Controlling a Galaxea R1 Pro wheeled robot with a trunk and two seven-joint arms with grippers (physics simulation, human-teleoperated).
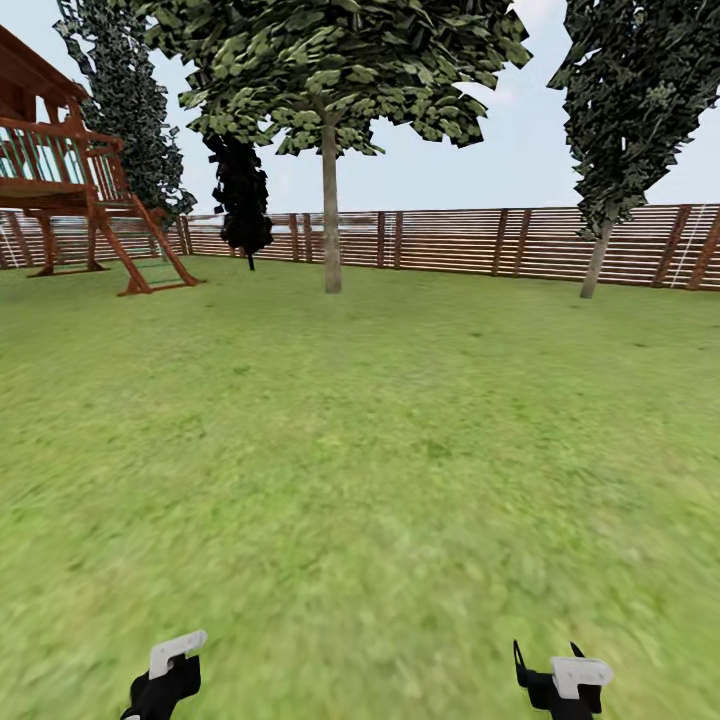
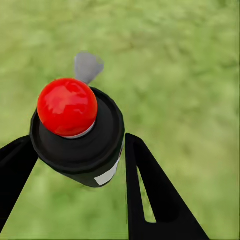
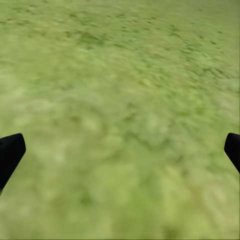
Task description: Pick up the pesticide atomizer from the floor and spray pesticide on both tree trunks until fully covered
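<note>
The pesticide atomizer (image 2: 80, 145), a black sprayer with a red round top and a pale strip on its side, sits between the two black fingers of my left gripper (image 2: 76, 146), which is shut on it above the grass floor (image 2: 190, 75). In the head view my left gripper (image 1: 165, 680) and right gripper (image 1: 560, 682) hang low at the bottom edge. My right gripper (image 3: 120, 145) is open over bare grass, nothing between its fingers. One tree (image 1: 330, 60) with a straight grey-brown tree trunk (image 1: 331, 215) stands far ahead on the lawn by the fence.
A brown slatted fence (image 1: 450, 240) closes the far side of the garden. A wooden play tower with a ladder (image 1: 80, 180) stands at the far left. Dark thin-trunked conifers (image 1: 620, 120) rise at the right and behind the tower. Open lawn (image 1: 360, 450) lies between me and the tree.
</note>
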